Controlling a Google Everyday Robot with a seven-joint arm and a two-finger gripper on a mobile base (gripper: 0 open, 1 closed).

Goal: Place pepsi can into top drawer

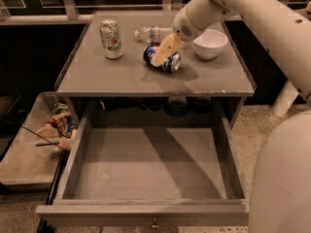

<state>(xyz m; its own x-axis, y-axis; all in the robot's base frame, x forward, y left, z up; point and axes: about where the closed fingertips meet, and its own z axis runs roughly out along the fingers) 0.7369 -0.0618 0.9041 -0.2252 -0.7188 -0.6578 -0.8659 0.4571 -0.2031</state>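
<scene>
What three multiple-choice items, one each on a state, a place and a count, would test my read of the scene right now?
1. The top drawer is:
A) shut
B) pulled open
C) missing

2. The pepsi can lies:
A) in the top drawer
B) on the floor
C) on the cabinet top, left of the white bowl

3. Cans on the cabinet top:
A) two
B) one
C) four

Answers:
1 B: its grey bottom shows in front of the cabinet.
2 C: it lies on its side there, with the gripper at it.
3 A: the pepsi can and the upright green-and-white can.
</scene>
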